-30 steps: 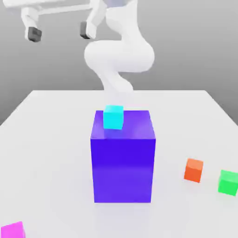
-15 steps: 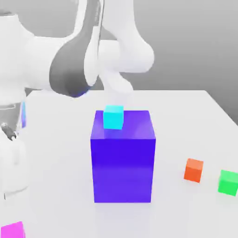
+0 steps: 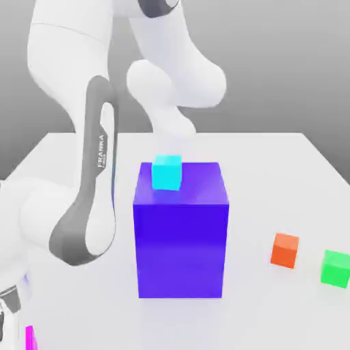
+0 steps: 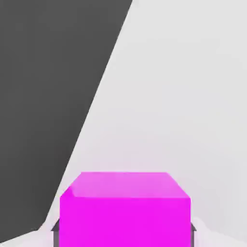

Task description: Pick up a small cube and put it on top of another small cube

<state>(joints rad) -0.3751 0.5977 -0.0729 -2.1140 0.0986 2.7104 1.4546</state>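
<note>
Evidently gripper [image 4: 123,231] clamped on magenta cube [image 4: 124,212] at table's [image 3: 273,171] near corner for lifting; green cube [image 3: 335,267] waits well apart, beside orange cube [image 3: 285,250].

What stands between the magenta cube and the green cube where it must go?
The big blue-purple block, with a cyan cube on top, stands mid-table between the magenta cube and the green cube. An orange cube sits just beside the green one.
</note>
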